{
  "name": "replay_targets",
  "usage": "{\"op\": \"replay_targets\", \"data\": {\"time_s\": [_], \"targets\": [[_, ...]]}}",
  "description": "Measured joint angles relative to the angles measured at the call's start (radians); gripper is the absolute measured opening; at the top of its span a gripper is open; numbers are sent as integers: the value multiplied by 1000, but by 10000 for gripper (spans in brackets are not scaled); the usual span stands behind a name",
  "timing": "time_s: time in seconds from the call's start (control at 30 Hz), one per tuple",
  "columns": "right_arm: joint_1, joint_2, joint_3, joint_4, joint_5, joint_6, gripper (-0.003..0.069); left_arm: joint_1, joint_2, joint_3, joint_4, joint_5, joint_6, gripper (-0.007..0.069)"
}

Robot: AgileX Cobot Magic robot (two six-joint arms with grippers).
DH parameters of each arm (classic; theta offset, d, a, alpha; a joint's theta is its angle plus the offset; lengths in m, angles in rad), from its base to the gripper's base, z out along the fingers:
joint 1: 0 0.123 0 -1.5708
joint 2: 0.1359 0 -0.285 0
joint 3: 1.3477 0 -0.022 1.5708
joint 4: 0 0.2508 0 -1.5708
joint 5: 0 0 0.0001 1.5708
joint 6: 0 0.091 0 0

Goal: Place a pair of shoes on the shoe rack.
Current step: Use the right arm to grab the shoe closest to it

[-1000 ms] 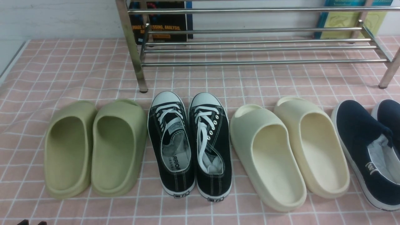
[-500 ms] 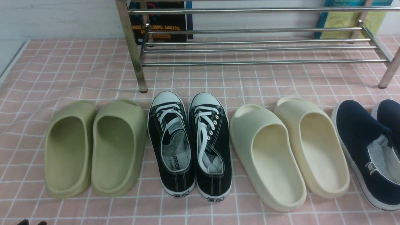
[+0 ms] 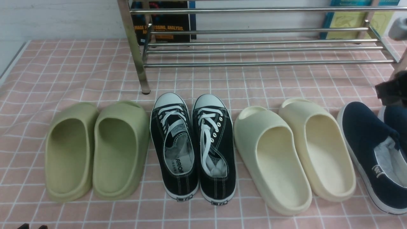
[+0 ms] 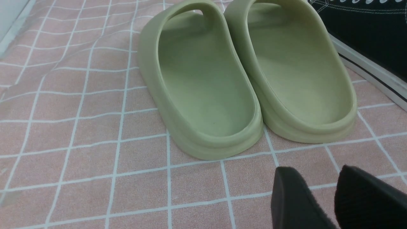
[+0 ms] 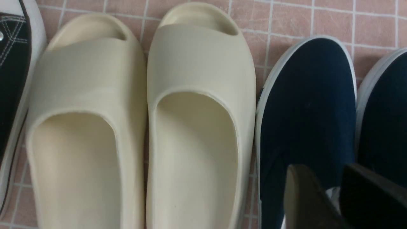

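Note:
Two navy slip-on shoes stand at the far right of the row, the left one [image 3: 365, 133] whole and the right one [image 3: 396, 117] cut by the frame edge. Both show in the right wrist view [image 5: 308, 105] [image 5: 384, 111]. The chrome shoe rack [image 3: 254, 63] stands behind the row with nothing on its bars. My right gripper [image 5: 319, 171] is open and empty, still well above the navy shoes. A dark part of that arm [image 3: 392, 89] shows at the right edge. My left gripper [image 4: 314, 173] is open and empty, low over the cloth in front of the green slides.
A pink checked cloth [image 3: 63, 70] covers the table. In the row, from the left, stand green slides [image 3: 95, 149], black lace-up sneakers [image 3: 194, 146] and cream slides [image 3: 295, 152]. Books [image 3: 165, 25] lean behind the rack.
My right arm has come into the front view at the right edge, above the navy shoes. The shoes and the left gripper have not moved.

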Motion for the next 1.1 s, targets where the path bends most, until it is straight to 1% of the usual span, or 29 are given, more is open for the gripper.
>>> {"op": "replay_targets", "data": {"time_s": [0.1,0.17,0.23,0.27,0.3,0.37,0.47,0.5,0.53,0.57,0.63,0.67,0.7,1.0,1.1], "targets": [[0,41,-12,-46,54,10,377,0,0,0,0,0,0,239],[0,72,5,-78,84,34,430,0,0,0,0,0,0,239],[0,108,32,-106,87,65,448,0,0,0,0,0,0,239],[0,111,36,-109,86,69,448,0,0,0,0,0,0,239],[0,141,62,-123,62,98,442,0,0,0,0,0,0,239],[0,176,91,-130,33,124,421,0,0,0,0,0,0,239],[0,276,141,-122,-24,152,318,0,0,0,0,0,0,239],[0,298,145,-109,-35,155,274,0,0,0,0,0,0,239],[1,316,146,-96,-47,157,209,0,0,0,0,0,0,239],[1,319,146,-89,-52,157,179,0,0,0,0,0,0,239],[3,318,147,-78,-59,154,71,0,0,0,0,0,0,239],[3,318,147,-76,-60,152,63,0,0,0,0,0,0,239],[4,313,147,-69,-63,144,23,0,0,0,0,0,0,239],[5,292,149,-78,-58,138,22,0,0,0,0,0,0,239],[5,292,100,-69,-6,129,22,0,0,0,0,0,0,239]]}}
